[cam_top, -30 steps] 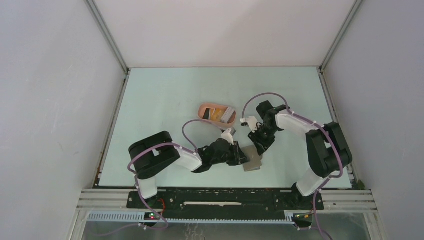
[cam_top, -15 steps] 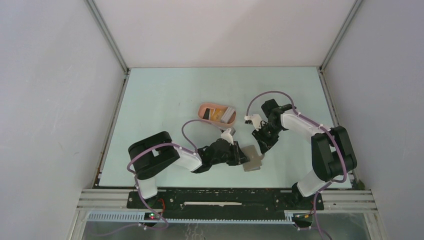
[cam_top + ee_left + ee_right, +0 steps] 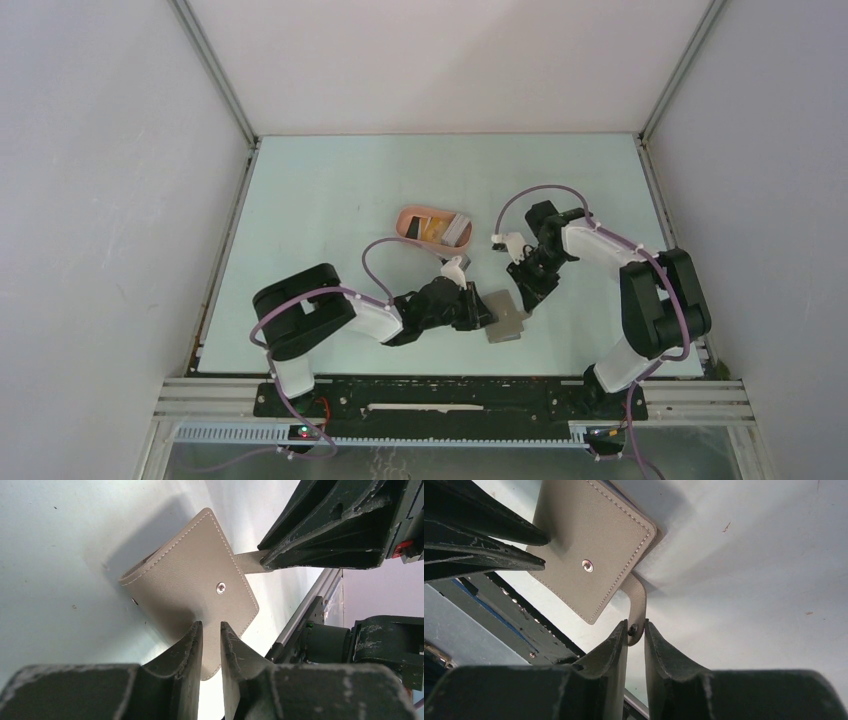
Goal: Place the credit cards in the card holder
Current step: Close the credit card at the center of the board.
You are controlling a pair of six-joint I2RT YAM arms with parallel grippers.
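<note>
The left gripper (image 3: 211, 627) reaches across the middle of the pale green worktop (image 3: 330, 190). Its jaws are nearly closed over the upper face of the card holder, a grey-beige folding wallet (image 3: 190, 587), with no leather pinched between the two dark fingers. The wallet is folded shut, its fold on the side away from the right arm, and a small metal snap stud (image 3: 220, 586) shows on its upper face. It throws a soft shadow on the worktop beneath it; whether any part of it rests on the surface cannot be told.

The right gripper (image 3: 636, 627) comes in from the opposite side. Its jaws are drawn in narrow around the wallet's closure strap (image 3: 639, 600) and are closing on the rounded tip, where the strap's own snap sits just between the fingertips. The strap runs from that tip back under the wallet's edge, so both arms work on the same wallet — one over its upper face, the other at the strap.

A salmon-pink oval tray sits on the worktop beyond the grippers, apart from the wallet and nearer the back wall. Credit cards lie in it — a yellow-orange card (image 3: 435, 230) in the middle and a whitish-grey card (image 3: 459, 233) at its right end, tilted against the rim.
</note>
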